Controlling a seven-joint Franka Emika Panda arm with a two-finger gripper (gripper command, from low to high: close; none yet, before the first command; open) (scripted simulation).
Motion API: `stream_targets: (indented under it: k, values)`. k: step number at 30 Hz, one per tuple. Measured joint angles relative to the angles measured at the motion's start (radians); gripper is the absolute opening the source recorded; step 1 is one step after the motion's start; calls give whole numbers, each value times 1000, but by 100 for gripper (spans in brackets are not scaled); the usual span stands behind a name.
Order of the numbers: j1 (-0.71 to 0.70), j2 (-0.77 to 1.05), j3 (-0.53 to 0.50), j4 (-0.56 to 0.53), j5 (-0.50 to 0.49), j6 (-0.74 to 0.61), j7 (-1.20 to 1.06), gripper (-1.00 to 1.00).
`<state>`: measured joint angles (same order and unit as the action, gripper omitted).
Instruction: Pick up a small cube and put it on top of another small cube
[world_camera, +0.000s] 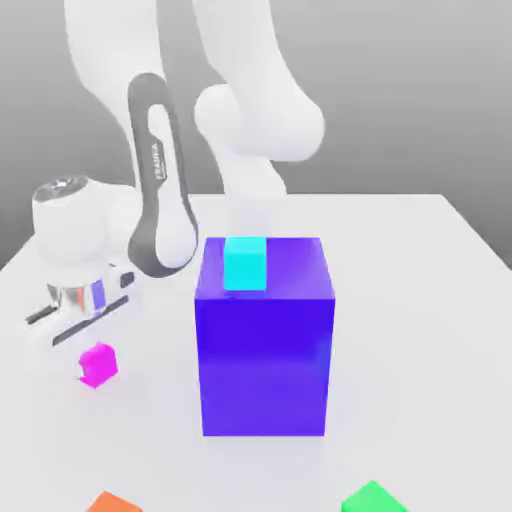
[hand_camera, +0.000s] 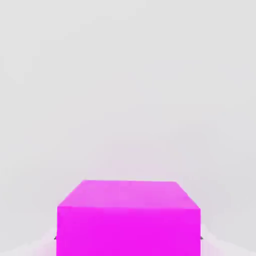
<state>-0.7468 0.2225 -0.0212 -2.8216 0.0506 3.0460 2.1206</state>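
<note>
The white desk (world_camera: 440, 300) carries a large blue-purple block (world_camera: 265, 350) at centre, with a cyan cube (world_camera: 245, 263) seated on its top. At the exterior view's left, the pincer (world_camera: 85, 345) is lowered to the magenta cube (world_camera: 98, 364) and is closed on it. The green cube (world_camera: 372, 497) lies at the near edge, right; an orange cube (world_camera: 113, 503) is seen near left.

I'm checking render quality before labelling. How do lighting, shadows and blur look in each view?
Exterior view: soft even light, barely any shadows on the white table, the hand above the pink cube slightly smeared. Hand view: washed-out white table, the pink cube glowing flat and bright with a faint pink haze around it.
</note>
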Motion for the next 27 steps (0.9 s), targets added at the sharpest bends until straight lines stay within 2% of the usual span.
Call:
stream_targets:
  k: [5, 7, 12, 23, 25, 27]
  values:
    - [9, -175, -20, -32, -40, -142, 29, -100]
    - [23, -203, 1, 6, -12, -178, -16, -100]
    - [205, -137, 120, 167, -61, -282, -174, -100]
    - [465, 10, 400, 473, -197, -475, -486, -100]
    - [530, 91, 419, 533, -268, -473, -509, -100]
    - [578, 173, 395, 561, -332, -429, -491, -100]
